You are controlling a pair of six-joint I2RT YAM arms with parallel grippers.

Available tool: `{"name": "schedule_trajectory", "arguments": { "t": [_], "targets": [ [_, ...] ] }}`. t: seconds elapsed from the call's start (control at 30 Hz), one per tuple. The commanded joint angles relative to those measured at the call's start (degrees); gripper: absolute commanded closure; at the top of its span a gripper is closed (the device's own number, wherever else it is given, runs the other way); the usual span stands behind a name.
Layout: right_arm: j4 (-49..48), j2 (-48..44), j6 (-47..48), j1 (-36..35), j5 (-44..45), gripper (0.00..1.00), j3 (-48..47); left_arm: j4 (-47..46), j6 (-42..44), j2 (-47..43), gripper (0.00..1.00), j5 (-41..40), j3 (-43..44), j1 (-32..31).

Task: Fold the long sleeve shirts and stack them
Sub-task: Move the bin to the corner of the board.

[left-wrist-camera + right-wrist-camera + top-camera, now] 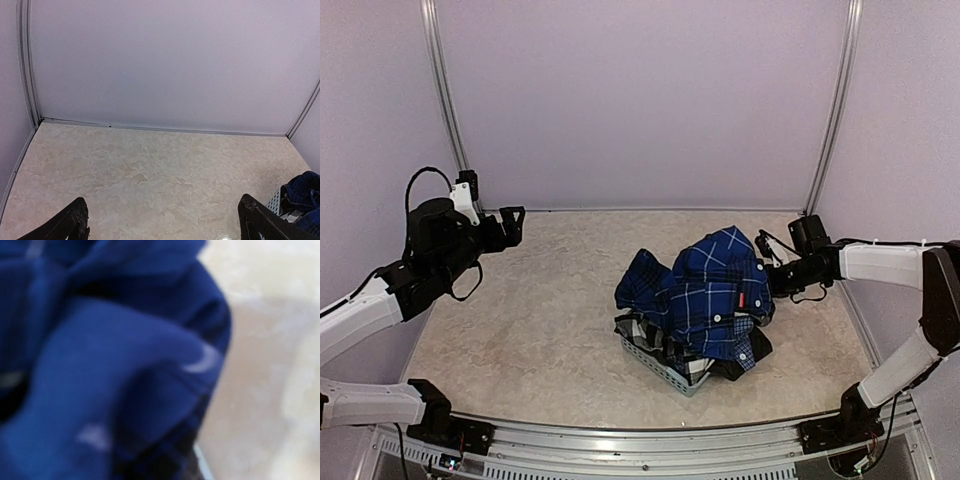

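Left arm [365,315], right arm [885,262]: white shells, black joints, looped black cables [420,180]; black fingers [70,225].

Lab booth: blank lilac walls [640,100], aluminium posts [833,100].

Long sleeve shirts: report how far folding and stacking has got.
Done: nothing; navy shirt and checked shirt lie crumpled in and over the basket. In hand: right hand at the navy shirt's edge, grip unclear; left hand hovers open. To do: fold and stack both.
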State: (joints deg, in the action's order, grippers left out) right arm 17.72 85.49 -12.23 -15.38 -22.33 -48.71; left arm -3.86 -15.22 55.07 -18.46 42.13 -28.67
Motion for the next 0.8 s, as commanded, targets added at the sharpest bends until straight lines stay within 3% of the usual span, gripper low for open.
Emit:
{"name": "schedule_trajectory", "arguments": {
  "t": [0.0,0.07,0.13,0.53,0.77],
  "targets": [
    [1.42,1.26,-3.38,0.61,10.95,0.86,0.64,-0.97,-0.07,0.52,0.01,0.07,-0.03,-0.35],
    [1.13,1.25,-4.22,1.99,12.43,0.97,0.47,-1.02,-0.07,0.50,0.01,0.25,-0.09,-0.38],
    [0.65,1.26,-5.05,3.79,13.60,1.00,0.24,-1.11,-0.16,0.48,0.01,0.34,-0.09,-0.34],
    [-7.32,5.78,-10.27,18.35,15.32,1.00,-1.59,-1.22,-0.57,0.48,0.01,1.27,-0.11,-0.34],
    [-10.22,14.13,-12.09,23.44,16.58,1.00,-9.64,-1.15,-0.65,0.07,0.01,1.41,-0.05,-0.43]
  ]
}}
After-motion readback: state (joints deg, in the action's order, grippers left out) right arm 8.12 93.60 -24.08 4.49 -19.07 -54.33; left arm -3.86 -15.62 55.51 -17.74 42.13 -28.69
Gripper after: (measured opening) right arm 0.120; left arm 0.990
